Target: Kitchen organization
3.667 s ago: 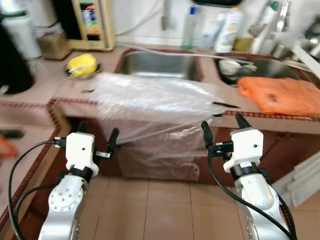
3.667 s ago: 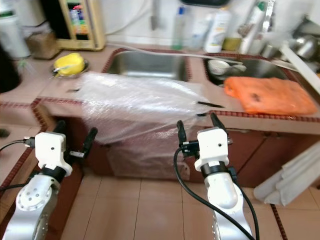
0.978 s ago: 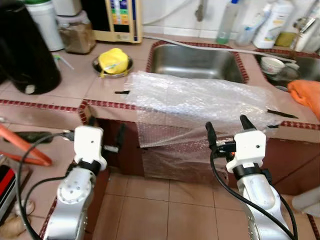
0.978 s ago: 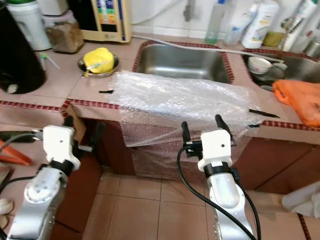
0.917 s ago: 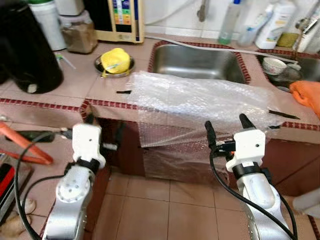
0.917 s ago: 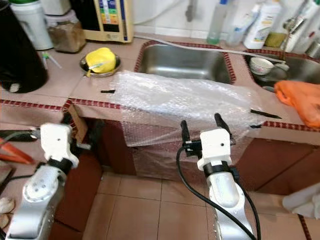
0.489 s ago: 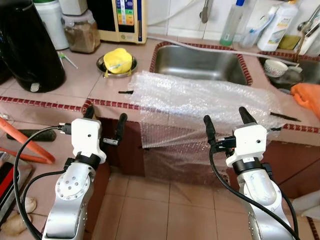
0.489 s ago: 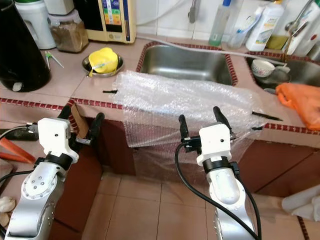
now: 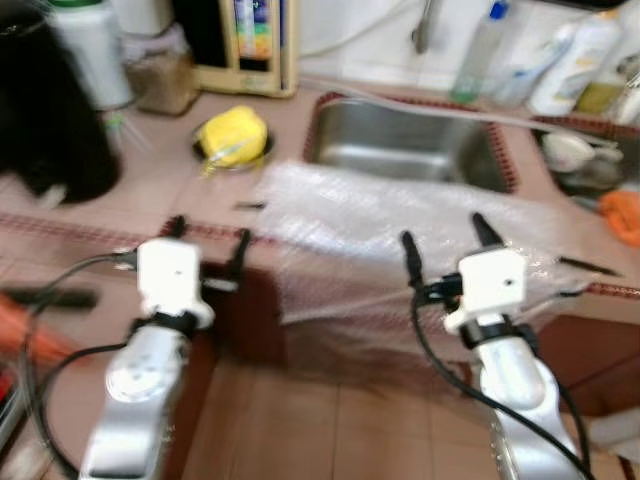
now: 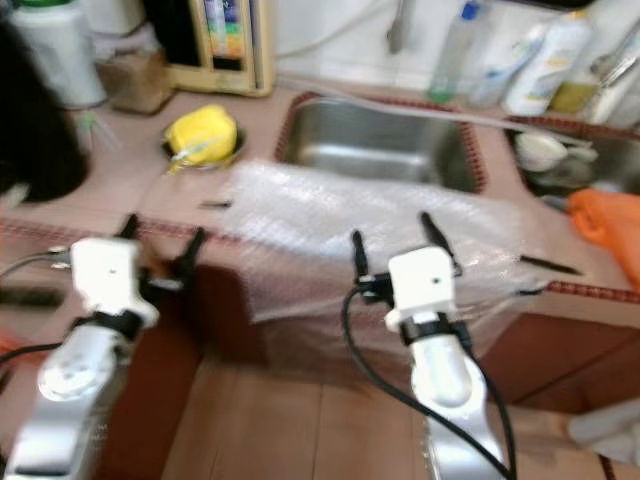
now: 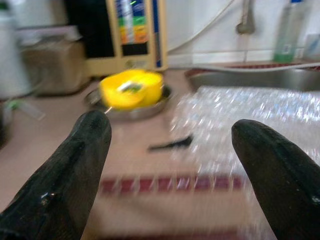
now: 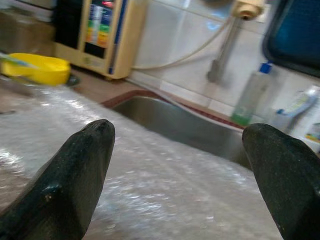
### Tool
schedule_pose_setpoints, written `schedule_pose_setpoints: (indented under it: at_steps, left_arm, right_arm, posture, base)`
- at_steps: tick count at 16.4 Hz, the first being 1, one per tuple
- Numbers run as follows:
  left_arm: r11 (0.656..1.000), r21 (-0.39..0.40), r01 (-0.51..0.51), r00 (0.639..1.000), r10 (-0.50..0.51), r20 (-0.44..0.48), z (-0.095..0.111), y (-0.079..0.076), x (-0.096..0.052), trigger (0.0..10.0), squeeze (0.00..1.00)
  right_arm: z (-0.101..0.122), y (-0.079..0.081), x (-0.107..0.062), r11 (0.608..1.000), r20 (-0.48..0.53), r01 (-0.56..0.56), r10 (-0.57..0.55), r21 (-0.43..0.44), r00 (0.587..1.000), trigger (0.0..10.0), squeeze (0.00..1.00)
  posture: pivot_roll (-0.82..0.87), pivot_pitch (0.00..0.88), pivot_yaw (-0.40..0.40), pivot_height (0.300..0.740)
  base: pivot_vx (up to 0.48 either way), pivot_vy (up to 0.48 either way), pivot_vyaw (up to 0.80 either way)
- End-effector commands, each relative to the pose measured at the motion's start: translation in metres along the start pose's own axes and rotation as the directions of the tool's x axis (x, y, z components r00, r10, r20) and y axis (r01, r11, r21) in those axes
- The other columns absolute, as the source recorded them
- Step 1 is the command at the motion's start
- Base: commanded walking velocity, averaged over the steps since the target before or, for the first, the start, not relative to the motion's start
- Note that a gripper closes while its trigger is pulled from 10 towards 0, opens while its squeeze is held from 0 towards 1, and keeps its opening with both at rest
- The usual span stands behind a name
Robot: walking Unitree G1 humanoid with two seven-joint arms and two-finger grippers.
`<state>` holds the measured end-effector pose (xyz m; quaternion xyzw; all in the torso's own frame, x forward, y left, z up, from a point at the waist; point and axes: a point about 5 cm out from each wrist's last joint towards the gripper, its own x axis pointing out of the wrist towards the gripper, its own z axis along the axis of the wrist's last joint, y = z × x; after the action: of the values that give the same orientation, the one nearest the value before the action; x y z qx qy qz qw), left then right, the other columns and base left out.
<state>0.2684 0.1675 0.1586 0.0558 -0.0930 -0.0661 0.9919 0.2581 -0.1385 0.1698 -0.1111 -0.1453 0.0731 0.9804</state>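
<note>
Tools: L tool (image 9: 208, 243) open | R tool (image 9: 440, 235) open, empty | both before bubble wrap (image 9: 400, 215) on counter (image 9: 150, 190)

Dull brushed steel for the sink (image 9: 410, 150); clear, crinkled, glinting plastic for the bubble wrap (image 9: 400, 215); matt pinkish tile on the counter (image 9: 160, 185); glossy yellow plastic in the bowl (image 11: 131, 89); matt black rubbery fingers (image 12: 75, 175); translucent plastic bottles (image 10: 535, 60).
</note>
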Motion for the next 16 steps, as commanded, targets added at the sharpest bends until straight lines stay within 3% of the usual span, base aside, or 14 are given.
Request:
schedule_pose_setpoints:
  at_steps: [1, 5, 10, 13, 16]
  left_arm:
    - [0.999, -0.02, 0.041, 0.999, -0.041, 0.001, -0.0002, -0.0107, 0.0022, 10.0, 0.0]
    - [0.999, -0.028, 0.044, 0.999, -0.045, -0.004, -0.0012, -0.0116, 0.0027, 10.0, 0.0]
    - [0.999, -0.041, 0.033, 0.999, -0.033, -0.012, -0.003, -0.0121, 0.0024, 10.0, 0.0]
    - [0.998, -0.043, 0.034, 0.999, -0.035, -0.016, -0.0035, -0.0123, 0.0026, 10.0, 0.0]
    - [0.998, -0.042, 0.039, 0.999, -0.04, -0.019, -0.0041, -0.0129, 0.0028, 10.0, 0.0]
  right_arm:
    - [-0.0011, -0.0073, -0.0027, 1.0, -0.01, 0.019, -0.019, -0.022, 1.0, 10.0, 0.0]
    - [-0.0019, -0.0067, -0.0026, 1.0, -0.01, 0.016, -0.016, -0.025, 1.0, 10.0, 0.0]
    - [-0.0028, -0.0063, -0.0028, 0.999, -0.013, 0.007, -0.007, -0.031, 1.0, 10.0, 0.0]
    - [-0.0027, -0.0053, -0.0024, 0.999, -0.012, 0.007, -0.007, -0.032, 1.0, 10.0, 0.0]
    - [-0.0032, -0.005, -0.0029, 0.999, -0.013, 0.009, -0.009, -0.032, 1.0, 10.0, 0.0]
  posture:
    - [0.09, 0.076, -0.028, 0.74]
    - [0.09, 0.072, -0.028, 0.74]
    - [0.09, 0.072, -0.032, 0.74]
    - [0.09, 0.071, -0.03, 0.74]
    - [0.09, 0.073, -0.024, 0.74]
  base:
    - [0.345, 0.0, 0.0]
    - [0.311, 0.0, 0.0]
    - [0.0, 0.0, 0.0]
    - [0.0, -0.354, 0.0]
    - [0.0, 0.0, 0.0]
